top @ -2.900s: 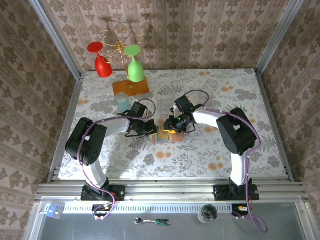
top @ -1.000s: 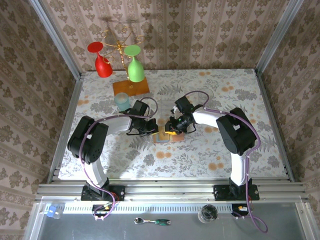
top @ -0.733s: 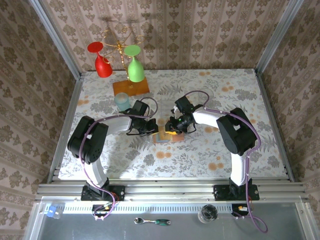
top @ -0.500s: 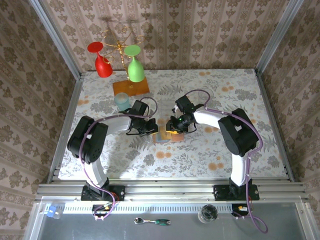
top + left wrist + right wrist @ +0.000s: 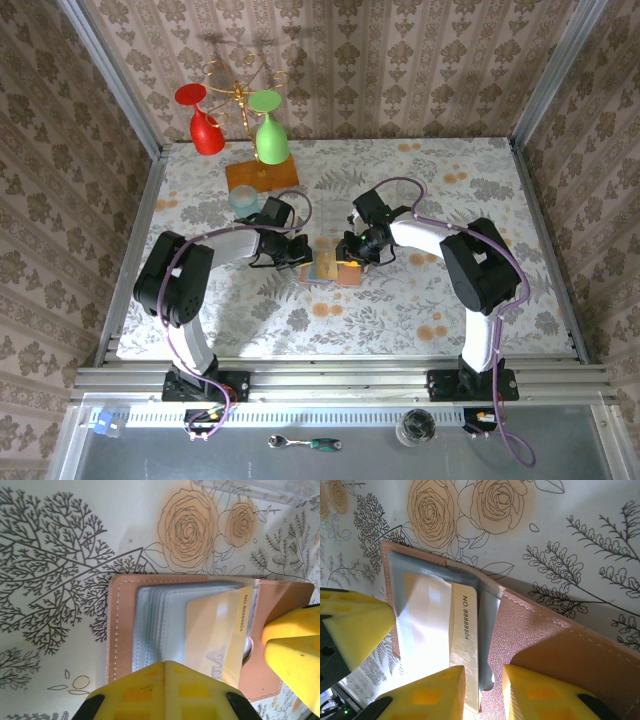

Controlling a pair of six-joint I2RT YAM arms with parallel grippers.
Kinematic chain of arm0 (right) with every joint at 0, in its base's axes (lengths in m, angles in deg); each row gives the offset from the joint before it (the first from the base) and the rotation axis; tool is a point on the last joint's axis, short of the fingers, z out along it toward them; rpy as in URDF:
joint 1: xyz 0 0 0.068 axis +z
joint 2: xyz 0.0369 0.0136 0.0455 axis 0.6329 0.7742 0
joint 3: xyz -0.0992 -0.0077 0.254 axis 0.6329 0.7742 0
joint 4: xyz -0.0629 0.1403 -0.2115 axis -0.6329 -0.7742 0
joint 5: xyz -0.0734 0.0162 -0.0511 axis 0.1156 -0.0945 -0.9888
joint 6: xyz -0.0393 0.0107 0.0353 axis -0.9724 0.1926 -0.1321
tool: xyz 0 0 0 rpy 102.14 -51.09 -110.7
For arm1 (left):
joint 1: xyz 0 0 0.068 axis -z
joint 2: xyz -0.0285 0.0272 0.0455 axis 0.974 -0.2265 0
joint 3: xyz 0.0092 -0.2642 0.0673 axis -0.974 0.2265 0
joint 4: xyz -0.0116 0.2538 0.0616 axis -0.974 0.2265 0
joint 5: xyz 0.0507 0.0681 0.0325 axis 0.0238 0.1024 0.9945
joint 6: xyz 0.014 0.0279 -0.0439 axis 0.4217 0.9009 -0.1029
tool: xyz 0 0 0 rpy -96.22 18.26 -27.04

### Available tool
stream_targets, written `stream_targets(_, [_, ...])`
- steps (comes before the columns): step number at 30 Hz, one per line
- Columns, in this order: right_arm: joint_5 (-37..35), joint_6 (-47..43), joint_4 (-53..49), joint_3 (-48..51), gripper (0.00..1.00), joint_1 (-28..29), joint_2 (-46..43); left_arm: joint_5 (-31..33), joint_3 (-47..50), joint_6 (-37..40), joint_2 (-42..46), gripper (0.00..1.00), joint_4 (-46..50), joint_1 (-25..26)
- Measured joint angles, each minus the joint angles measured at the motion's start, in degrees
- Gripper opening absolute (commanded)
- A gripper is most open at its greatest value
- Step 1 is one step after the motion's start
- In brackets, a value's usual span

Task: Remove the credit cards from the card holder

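The card holder lies open mid-table, between the two arms. The left gripper, jaws closed tight and empty, sits over the holder's left edge. The right gripper has its jaws partly open at a tan card standing partly out of its pocket.

Damask-papered walls, floral tabletop
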Motion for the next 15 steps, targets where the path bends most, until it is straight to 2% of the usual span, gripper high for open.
stream_targets(15, [4.0, 2.2, 4.7, 1.2, 0.25, -0.3, 0.9, -0.3, -2.0, 0.2, -2.3, 0.0, 0.7, 1.6])
